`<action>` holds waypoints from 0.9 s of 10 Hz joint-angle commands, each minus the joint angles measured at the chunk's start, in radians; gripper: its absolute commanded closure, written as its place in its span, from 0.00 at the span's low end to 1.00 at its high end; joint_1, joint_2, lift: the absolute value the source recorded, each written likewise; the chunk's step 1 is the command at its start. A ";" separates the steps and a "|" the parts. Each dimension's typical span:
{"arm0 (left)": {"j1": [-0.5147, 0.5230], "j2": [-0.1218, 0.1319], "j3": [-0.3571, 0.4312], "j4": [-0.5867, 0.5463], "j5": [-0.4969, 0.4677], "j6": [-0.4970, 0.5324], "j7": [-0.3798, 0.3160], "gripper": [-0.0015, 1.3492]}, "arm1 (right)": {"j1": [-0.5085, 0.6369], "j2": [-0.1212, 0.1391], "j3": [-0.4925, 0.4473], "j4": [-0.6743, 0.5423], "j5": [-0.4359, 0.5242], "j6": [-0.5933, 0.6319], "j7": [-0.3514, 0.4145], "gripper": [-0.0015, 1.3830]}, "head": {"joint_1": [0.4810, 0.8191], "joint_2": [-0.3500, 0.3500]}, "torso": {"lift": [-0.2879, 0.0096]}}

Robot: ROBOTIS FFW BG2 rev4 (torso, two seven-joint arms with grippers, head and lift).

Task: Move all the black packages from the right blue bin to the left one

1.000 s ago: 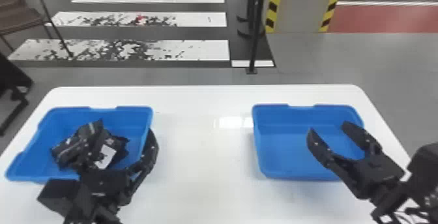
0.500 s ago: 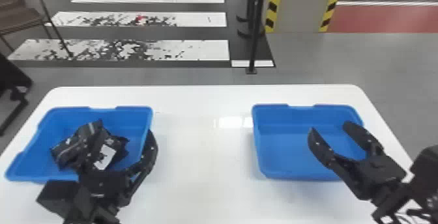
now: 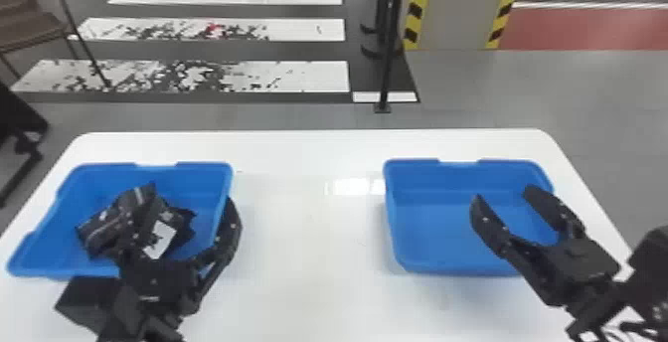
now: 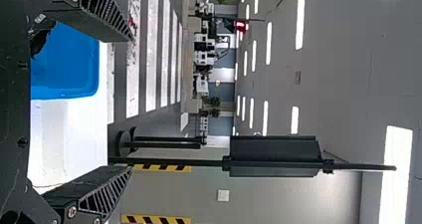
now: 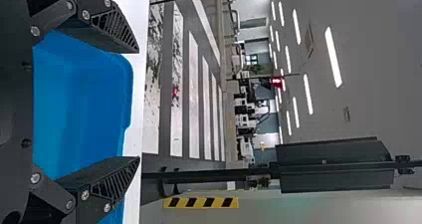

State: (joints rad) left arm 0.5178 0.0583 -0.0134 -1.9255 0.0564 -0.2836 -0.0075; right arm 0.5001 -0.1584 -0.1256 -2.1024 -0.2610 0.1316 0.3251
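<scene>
My left gripper stands open over the near right part of the left blue bin, one finger past its right wall. Black packages lie heaped in that bin, one with a white label, partly hidden by the arm. The right blue bin has a bare floor where it shows. Above its right part my right gripper is open with nothing between its fingers. In the left wrist view, my left gripper holds nothing. In the right wrist view, my right gripper is spread in front of the right bin.
Both bins stand on a white table, with a wide stretch of tabletop between them. Beyond its far edge are a black post on the floor and a chair at the far left.
</scene>
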 commanded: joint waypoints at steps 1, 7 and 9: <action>0.000 0.002 -0.003 0.000 0.003 -0.004 0.000 0.10 | 0.001 0.000 0.000 0.003 -0.002 -0.004 0.000 0.21 | 0.63 0.49 | 0.45; -0.007 0.003 -0.006 0.000 0.009 -0.018 0.000 0.10 | -0.002 0.002 0.000 0.010 -0.008 -0.014 0.000 0.21 | 0.63 0.49 | 0.45; -0.010 0.005 -0.008 0.000 0.009 -0.021 0.000 0.10 | -0.002 0.003 0.000 0.013 -0.008 -0.016 0.000 0.21 | 0.63 0.49 | 0.45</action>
State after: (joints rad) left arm 0.5097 0.0624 -0.0209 -1.9254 0.0658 -0.3024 -0.0076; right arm 0.4981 -0.1550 -0.1255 -2.0901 -0.2692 0.1152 0.3251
